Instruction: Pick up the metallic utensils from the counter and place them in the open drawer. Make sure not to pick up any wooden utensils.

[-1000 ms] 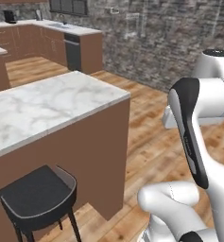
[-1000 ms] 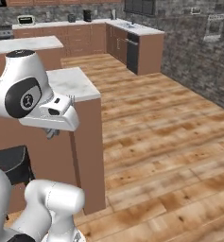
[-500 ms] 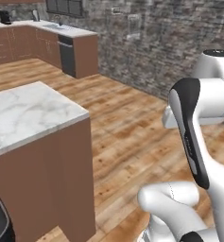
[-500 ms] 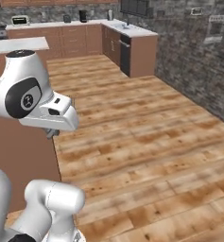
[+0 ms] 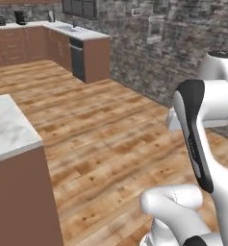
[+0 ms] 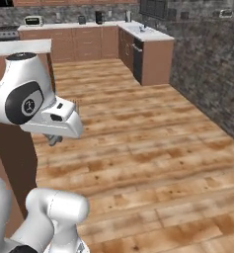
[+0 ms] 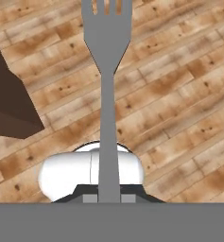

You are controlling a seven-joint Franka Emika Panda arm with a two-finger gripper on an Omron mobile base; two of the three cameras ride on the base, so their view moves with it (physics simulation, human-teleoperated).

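My gripper (image 7: 108, 198) is shut on the handle of a grey metallic fork (image 7: 107, 71). In the hand view the fork runs straight up from my fingertips, its tines at the top, over wooden floor. In the right base view the gripper (image 6: 53, 140) hangs under the white hand beside the counter's brown side. The marble-topped counter (image 5: 7, 127) stands at the left of the left base view, and its top (image 6: 19, 47) is hidden behind the arm in the right base view. The open drawer and the wooden utensils are out of view.
Wide plank floor (image 5: 101, 139) stretches ahead. Brown cabinets with a light worktop (image 6: 148, 54) line the back wall, which meets a stone wall (image 5: 154, 53) on the right. A dark brown cabinet corner (image 7: 9, 104) lies at the left of the hand view.
The whole picture has shifted, so the base has moved: the counter slid left in both base views and the black stool left the frame. The arm holds the same pose, still gripping the fork.
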